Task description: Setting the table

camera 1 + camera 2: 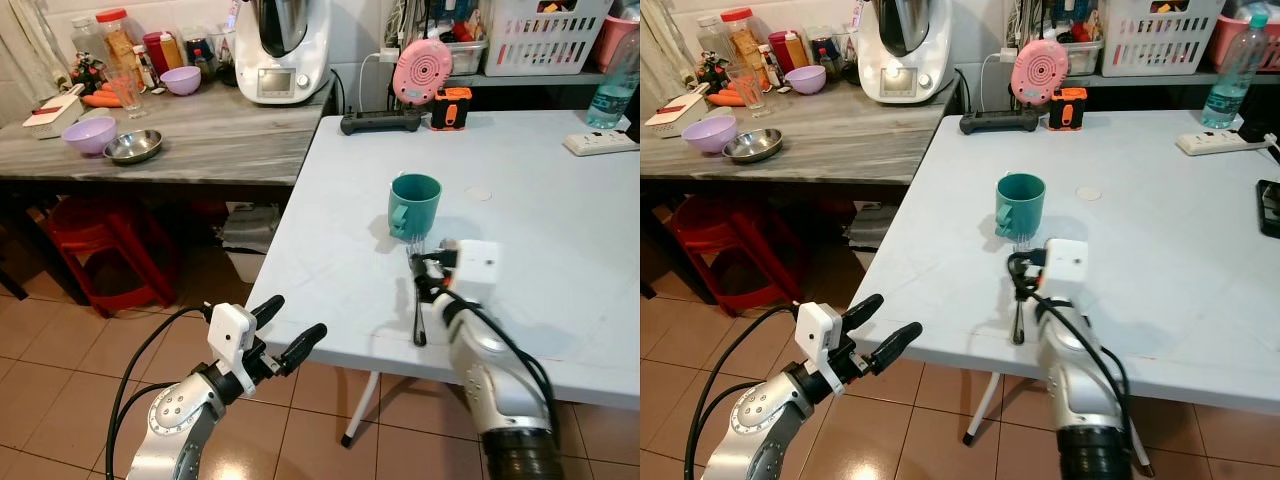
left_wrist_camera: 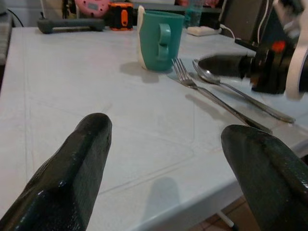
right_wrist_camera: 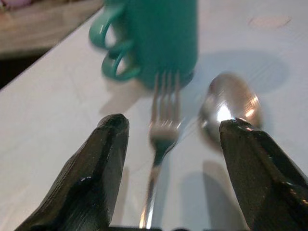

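At centre frame, a fork (image 3: 159, 144) and spoon (image 3: 228, 106) lie below a mug (image 1: 413, 205) on the table (image 1: 560, 230); right gripper (image 3: 168, 159) hovers spread wide over them. Lower left, left gripper (image 1: 285, 330) gapes empty.

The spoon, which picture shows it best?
The left wrist view: the whole spoon lies beside the fork, bowl to handle. The right wrist view gives just its blurred bowl; in the eye views the right gripper covers it.
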`<state>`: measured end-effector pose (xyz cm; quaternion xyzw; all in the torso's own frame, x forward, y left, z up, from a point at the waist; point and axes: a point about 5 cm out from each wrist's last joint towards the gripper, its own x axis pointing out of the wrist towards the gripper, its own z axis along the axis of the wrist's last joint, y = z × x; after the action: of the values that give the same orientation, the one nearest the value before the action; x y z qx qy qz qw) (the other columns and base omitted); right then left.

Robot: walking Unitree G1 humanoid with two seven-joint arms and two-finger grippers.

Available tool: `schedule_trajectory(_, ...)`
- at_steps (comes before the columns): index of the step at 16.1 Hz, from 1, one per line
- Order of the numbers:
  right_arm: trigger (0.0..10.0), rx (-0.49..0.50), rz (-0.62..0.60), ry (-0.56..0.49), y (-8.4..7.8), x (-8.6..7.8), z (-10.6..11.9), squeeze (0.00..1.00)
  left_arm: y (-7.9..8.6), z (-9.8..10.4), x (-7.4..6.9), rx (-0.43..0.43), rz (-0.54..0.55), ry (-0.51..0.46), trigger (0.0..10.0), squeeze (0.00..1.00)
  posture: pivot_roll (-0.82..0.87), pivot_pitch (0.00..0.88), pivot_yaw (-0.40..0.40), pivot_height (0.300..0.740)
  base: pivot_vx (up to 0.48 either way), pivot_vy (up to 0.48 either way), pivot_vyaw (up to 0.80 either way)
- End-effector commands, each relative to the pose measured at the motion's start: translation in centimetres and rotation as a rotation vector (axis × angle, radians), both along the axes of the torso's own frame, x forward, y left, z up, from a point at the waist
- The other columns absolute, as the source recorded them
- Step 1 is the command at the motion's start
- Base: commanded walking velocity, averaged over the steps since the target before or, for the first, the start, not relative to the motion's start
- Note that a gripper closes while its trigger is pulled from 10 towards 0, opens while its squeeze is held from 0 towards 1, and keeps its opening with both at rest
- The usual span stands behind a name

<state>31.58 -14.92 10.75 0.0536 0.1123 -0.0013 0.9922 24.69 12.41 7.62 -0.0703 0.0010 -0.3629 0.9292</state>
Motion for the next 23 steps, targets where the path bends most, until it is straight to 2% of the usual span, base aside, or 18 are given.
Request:
schedule_trajectory(1, 10.0, 0.001, 0.036, 0.018, 0.9, 0.2, -0.1, 0.00, 0.6, 0.3, 0.0, -0.003, 0.030, -0.005, 10.0, 0.00, -0.05, 0.000, 0.100, 0.740, 0.000, 0.000, 0.00)
schedule_trajectory(4, 10.0, -0.012, 0.045, 0.074, 0.9, 0.1, -1.1, 0.00, 0.6, 0.3, -0.1, -0.005, 0.029, -0.006, 10.0, 0.00, -0.05, 0.000, 0.096, 0.740, 0.000, 0.000, 0.00)
schedule_trajectory(5, 3.1, -0.015, 0.046, 0.084, 0.8, 0.0, -1.4, 0.00, 0.6, 0.3, -0.2, -0.005, 0.022, -0.005, 10.0, 0.00, -0.05, 0.000, 0.096, 0.740, 0.000, 0.000, 0.00)
schedule_trajectory(6, 0.0, -0.021, 0.058, 0.094, 0.6, 0.0, -1.5, 0.00, 0.5, 0.4, -0.2, -0.006, 0.020, -0.004, 10.0, 0.00, -0.05, 0.000, 0.095, 0.740, 0.000, 0.000, 0.00)
schedule_trajectory(13, 0.0, -0.048, 0.068, 0.140, -0.6, 0.0, -2.4, 0.00, 0.4, 0.5, -0.2, -0.009, 0.013, -0.002, 10.0, 0.00, -0.05, 0.000, 0.102, 0.740, 0.000, 0.000, 0.00)
schedule_trajectory(15, 0.0, -0.060, 0.125, 0.159, -0.4, 0.0, -2.7, 0.00, 0.3, 0.5, -0.1, -0.011, 0.006, 0.001, 10.0, 0.00, -0.05, 0.000, 0.106, 0.740, 0.000, 0.000, 0.00)
schedule_trajectory(16, 0.4, -0.066, 0.131, 0.163, -0.4, 0.0, -2.8, 0.00, 0.2, 0.6, -0.1, -0.011, 0.004, 0.001, 10.0, 0.00, -0.05, 0.000, 0.106, 0.740, 0.000, 0.000, 0.00)
schedule_trajectory(18, 0.2, -0.069, 0.135, 0.171, -0.4, 0.0, -2.9, 0.00, 0.3, 0.6, -0.1, -0.010, 0.001, 0.002, 10.0, 0.00, -0.05, 0.000, 0.104, 0.740, 0.000, 0.000, 0.00)
schedule_trajectory(20, 0.7, -0.068, 0.148, 0.184, -0.2, -0.1, -3.2, 0.00, 0.3, 0.5, -0.2, -0.011, -0.010, 0.006, 10.0, 0.00, -0.05, 0.000, 0.103, 0.740, 0.000, 0.000, 0.00)
schedule_trajectory(23, 0.7, -0.062, 0.141, 0.193, -0.3, -0.1, -3.4, 0.00, 0.0, 0.5, -0.4, -0.022, -0.044, 0.011, 10.0, 0.00, -0.05, 0.000, 0.107, 0.740, 0.000, 0.000, 0.00)
